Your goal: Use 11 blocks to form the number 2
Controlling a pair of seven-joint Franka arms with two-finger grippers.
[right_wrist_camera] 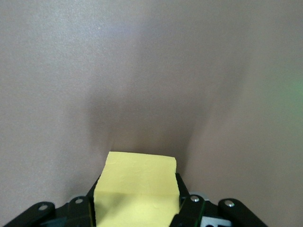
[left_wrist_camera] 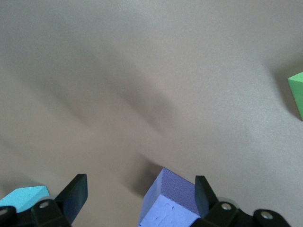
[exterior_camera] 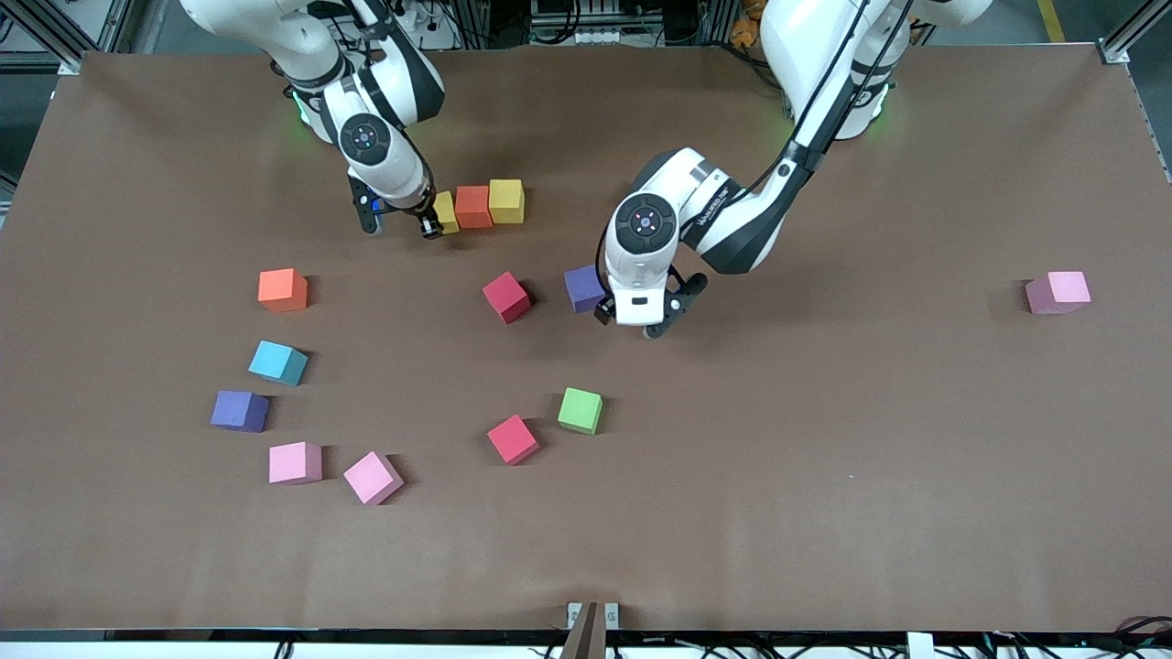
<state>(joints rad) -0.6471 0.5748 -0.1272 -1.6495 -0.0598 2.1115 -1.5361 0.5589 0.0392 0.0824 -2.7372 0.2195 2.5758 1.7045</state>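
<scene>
Brown surface — the contents are lying as follows.

Row under assembly: three blocks are sitting side by side and touching, toward the robots' bases. A yellow block is being pinched by the right pincer, whose fingers are pressing against its sides low at the surface; an orange-red block is adjoining it, and a second yellow block is closing the row at the end toward the left arm.

Left pincer: it is hanging spread wide, holding nothing, with one purple block sitting between its fingers in the left wrist view, just beside it in the front view.

Loose blocks:
- a red block is lying near that purple one, toward the right arm's end
- an orange block, a light blue block and a second purple block are stepping down toward the front camera
- two pink blocks are lying nearest the camera
- a second red block and a green block are sitting close together
- a mauve-pink block is standing alone — well apart, at the left arm's end.
</scene>
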